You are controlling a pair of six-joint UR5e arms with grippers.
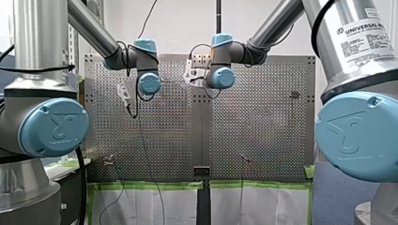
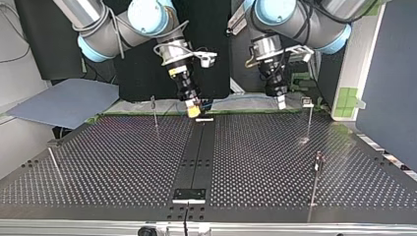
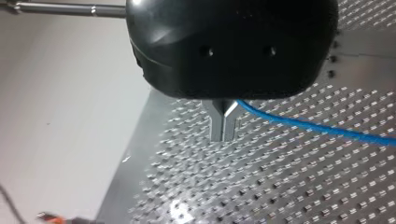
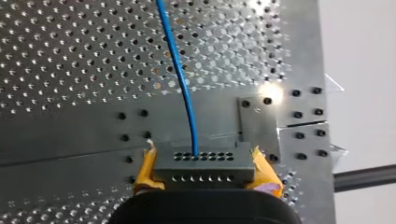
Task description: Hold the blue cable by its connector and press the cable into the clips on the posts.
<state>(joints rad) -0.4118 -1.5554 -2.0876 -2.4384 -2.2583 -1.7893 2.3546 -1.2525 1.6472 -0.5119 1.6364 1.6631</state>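
The connector (image 4: pixel 204 173) is clamped between the soft yellow pads (image 4: pixel 145 170) of the right tool (image 4: pixel 204 163). It is a small grey block with a flat face and two rows of little round holes. The blue cable (image 4: pixel 180 79) is plugged into one hole. It is seen running straight ahead of the tool, toward 12 o'clock, low over the desk (image 4: pixel 70 56). The cable is thin, smooth and round, and only a soft bend is seen in it.

In the left wrist view, the shiny metal fingers (image 3: pixel 215 125) of the left tool (image 3: pixel 224 127) are pressed together at the tips. The cable is seen coming out by the fork where they spread, and it runs off toward 4 o'clock from them. Whether it is pinched there cannot be told.

In the top view, the left tool is found at 3 o'clock from the right tool, well apart from it, at the desk's far edge. So the cable's long line is judged to lie across the desk, from one tool to the other. A thin metal post (image 2: pixel 309 120) with a small clip (image 2: pixel 307 102) on top is seen just beside the left tool, at its 3 o'clock. The left tool is the nearer one, so the coming move is judged to hang on the cable being lined up over that clip. The desk is made of dull metal, dotted all over with small holes.
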